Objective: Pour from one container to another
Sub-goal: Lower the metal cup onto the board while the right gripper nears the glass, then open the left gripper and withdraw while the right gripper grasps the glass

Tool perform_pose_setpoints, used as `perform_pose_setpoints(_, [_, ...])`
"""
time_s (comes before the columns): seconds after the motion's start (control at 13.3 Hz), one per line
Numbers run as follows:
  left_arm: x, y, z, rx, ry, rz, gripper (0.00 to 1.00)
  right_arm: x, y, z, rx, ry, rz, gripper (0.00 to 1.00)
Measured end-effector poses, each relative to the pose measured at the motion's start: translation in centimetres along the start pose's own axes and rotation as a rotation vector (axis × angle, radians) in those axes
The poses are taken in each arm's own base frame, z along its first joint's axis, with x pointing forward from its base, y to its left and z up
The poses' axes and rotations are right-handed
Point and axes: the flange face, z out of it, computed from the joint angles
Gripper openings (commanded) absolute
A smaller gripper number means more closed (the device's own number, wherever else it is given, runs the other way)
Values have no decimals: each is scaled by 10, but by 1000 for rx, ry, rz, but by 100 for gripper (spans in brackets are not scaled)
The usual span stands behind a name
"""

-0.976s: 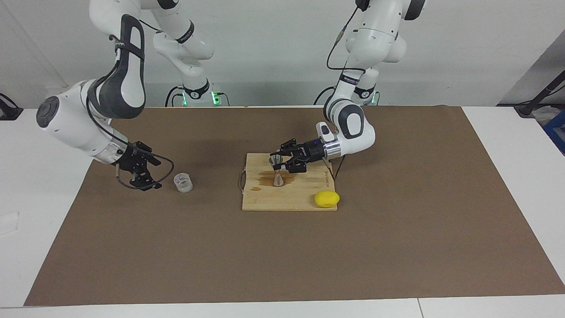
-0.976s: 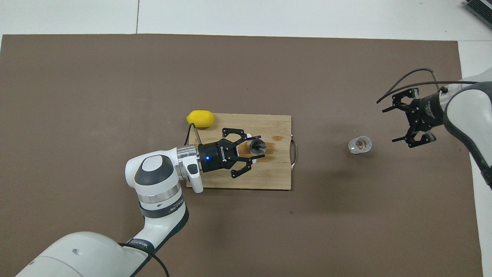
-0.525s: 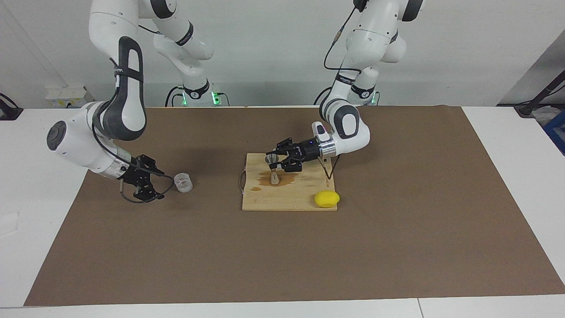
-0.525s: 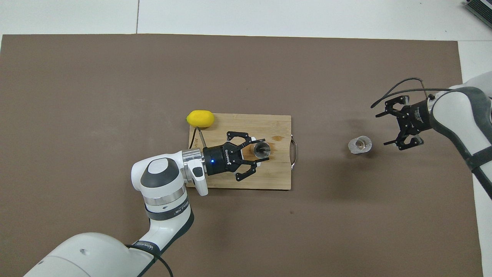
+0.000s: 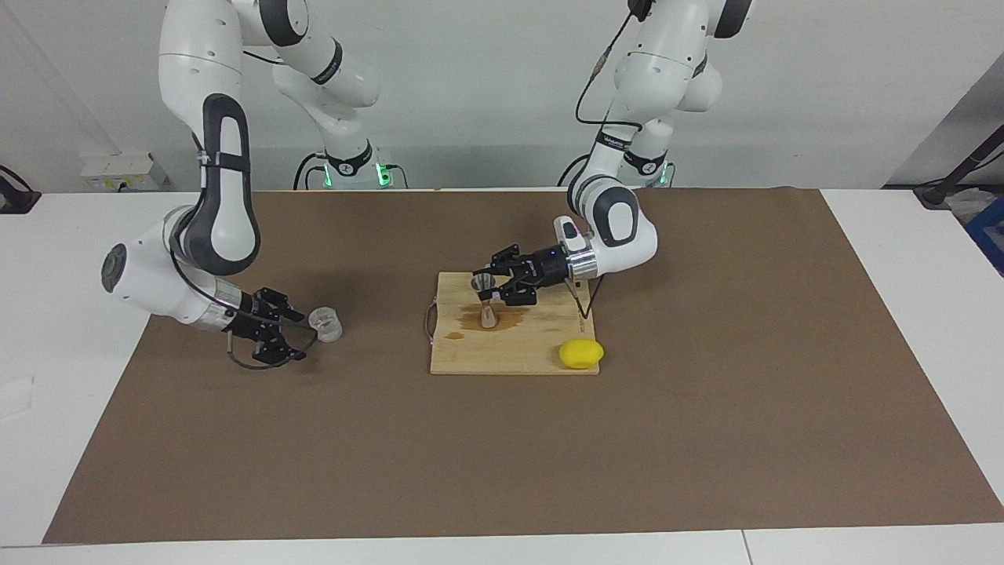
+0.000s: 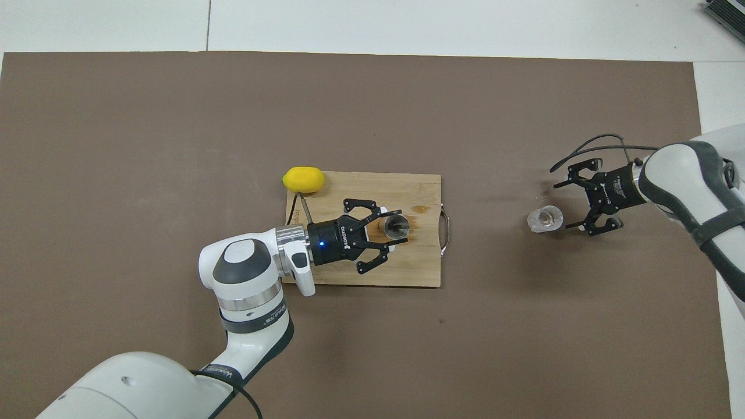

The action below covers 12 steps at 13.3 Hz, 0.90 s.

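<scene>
The clear cup [image 5: 325, 323] stands upright on the brown mat toward the right arm's end of the table; something brownish shows in it in the overhead view [image 6: 545, 219]. My right gripper [image 5: 304, 335] is open and low beside the cup, a short gap from it, and also shows in the overhead view [image 6: 568, 206]. The metal jigger [image 5: 485, 301] stands on the wooden cutting board [image 5: 510, 355]. My left gripper [image 5: 492, 293] is shut on the jigger's upper part, which the overhead view shows too [image 6: 398, 226].
A yellow lemon [image 5: 581, 353] lies at the board's corner toward the left arm's end and farther from the robots. A brown wet stain [image 5: 471, 318] spreads on the board around the jigger. The board's wire handle [image 6: 446, 231] points toward the cup.
My right gripper has come down and moved in beside the clear cup. My left gripper shifted the jigger slightly toward the right arm's end, then held still.
</scene>
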Motion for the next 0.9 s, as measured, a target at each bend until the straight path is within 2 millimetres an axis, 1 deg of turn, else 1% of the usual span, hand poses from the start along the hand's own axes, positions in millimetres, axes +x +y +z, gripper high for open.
perform_pose_setpoints(0.08, [-1,-1,-2,2,2,-6,80,-3,1,6,-9,-5,-8,94])
perform_pose_setpoints(0.15, [-2,-2,-3,5,5,-9,100,-5,2,10,-17,-7,-13,94])
perform_pose_setpoints(0.3, [-11,-5,-10,19,-11,-17,100,-7,5,11,-18,-7,-16,93])
perform_pose_setpoints(0.45, [-22,-7,-14,26,-23,-29,100,-7,7,12,-21,-9,-15,89])
perform_pose_setpoints(0.68, [-23,-12,-18,35,-15,-31,100,-9,6,13,-8,-26,-5,77])
perform_pose_setpoints(0.83, [-24,-21,-30,47,-7,-29,100,-10,6,13,-1,-34,0,70])
perform_pose_setpoints(0.9, [-26,-26,-38,44,-10,-23,100,-10,6,12,4,-40,3,62])
